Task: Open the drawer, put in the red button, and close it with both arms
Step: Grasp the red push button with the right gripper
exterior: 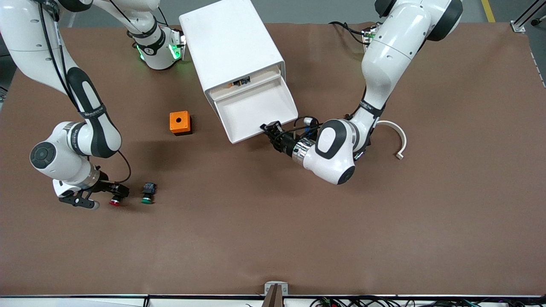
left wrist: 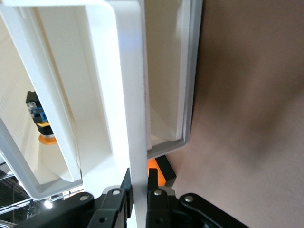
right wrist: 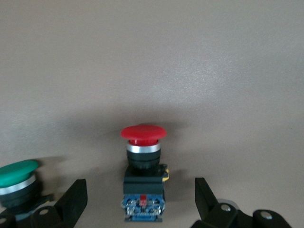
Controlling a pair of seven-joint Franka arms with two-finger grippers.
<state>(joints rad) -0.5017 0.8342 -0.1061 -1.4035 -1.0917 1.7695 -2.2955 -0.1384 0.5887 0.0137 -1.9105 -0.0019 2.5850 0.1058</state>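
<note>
The drawer stands pulled out of the white cabinet, and its tray is empty. My left gripper is shut on the drawer's front wall near its middle. The left wrist view shows the gripper pinching that wall. The red button lies on the table near the right arm's end. My right gripper is low over it and open. In the right wrist view the red button lies between the gripper's spread fingers without touching them.
A green-capped button lies close beside the red one and shows in the right wrist view. An orange box with a hole sits beside the drawer. A white curved strip lies near the left arm.
</note>
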